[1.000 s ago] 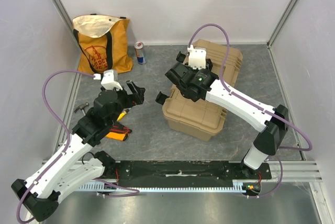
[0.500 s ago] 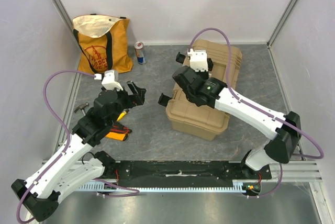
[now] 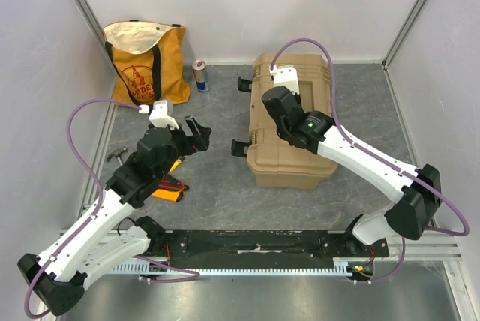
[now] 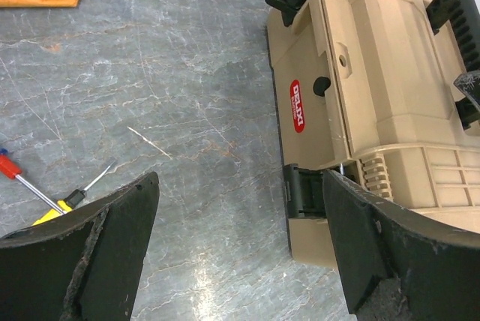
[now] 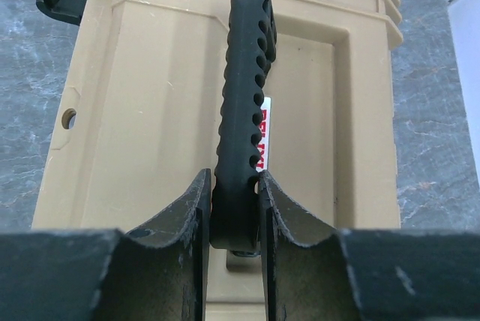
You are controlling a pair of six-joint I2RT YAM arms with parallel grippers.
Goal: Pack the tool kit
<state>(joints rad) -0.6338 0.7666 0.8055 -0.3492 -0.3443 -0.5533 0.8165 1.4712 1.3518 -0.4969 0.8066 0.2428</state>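
Observation:
The tan toolbox (image 3: 289, 162) stands closed on the grey floor, right of centre, with its two black latches (image 3: 240, 147) hanging open on its left side. My right gripper (image 3: 280, 102) is over its lid. In the right wrist view it (image 5: 234, 193) is shut on the black top handle (image 5: 244, 88). My left gripper (image 3: 196, 133) is open and empty, left of the box. In its wrist view it (image 4: 240, 253) frames bare floor beside a latch (image 4: 302, 190). A red-handled screwdriver (image 4: 7, 167) and a yellow-handled one (image 4: 54, 212) lie to the left. The orange-black meter (image 3: 166, 190) lies under the left arm.
An orange-and-cream tote bag (image 3: 146, 62) stands at the back left with a drink can (image 3: 200, 75) beside it. A small tool (image 3: 114, 155) lies by the left wall. White walls close in three sides, and a black rail (image 3: 255, 244) runs along the near edge.
My right gripper, holding the handle, has swung the toolbox round until it sits square, with its back end now further left. My left arm has barely moved.

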